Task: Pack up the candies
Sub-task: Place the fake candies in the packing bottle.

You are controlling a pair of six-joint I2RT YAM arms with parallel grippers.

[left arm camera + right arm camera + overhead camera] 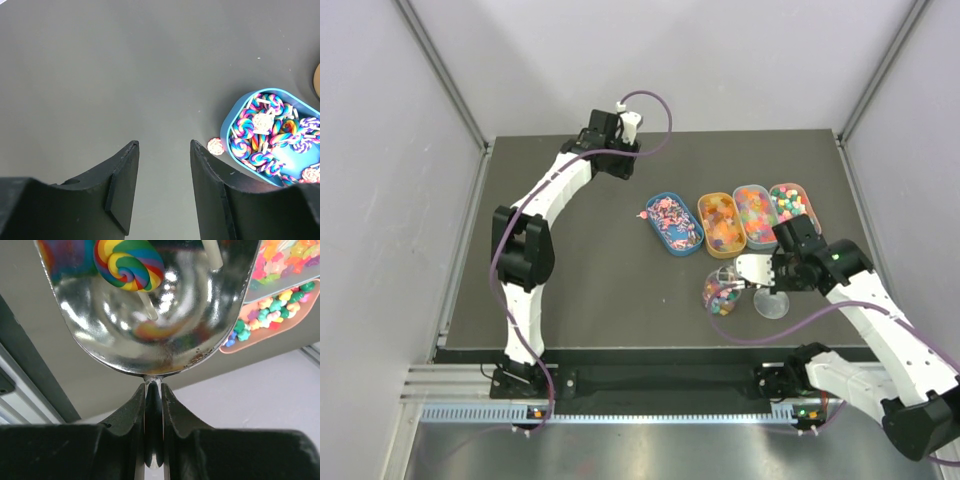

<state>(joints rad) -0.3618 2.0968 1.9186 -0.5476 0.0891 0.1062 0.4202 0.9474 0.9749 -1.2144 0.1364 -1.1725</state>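
Four oval trays hold candies: a blue tray (674, 223) of swirl lollipop sweets, an orange tray and a pale blue-grey tray of gummies and a salmon tray (793, 203) of small coloured pieces. My right gripper (153, 385) is shut on the handle of a silver scoop (150, 315) with a rainbow swirl candy (129, 264) and at least one more in it, held above the clear jar (720, 292), which has candies inside. My left gripper (164, 145) is open and empty over bare table, left of the blue tray (272, 135). One loose candy (216, 145) lies beside that tray.
The jar's clear lid (771, 303) lies flat on the table right of the jar. Grey walls close in the table on three sides. The left arm (530, 240) reaches to the back of the table. A metal rail (620, 385) runs along the near edge.
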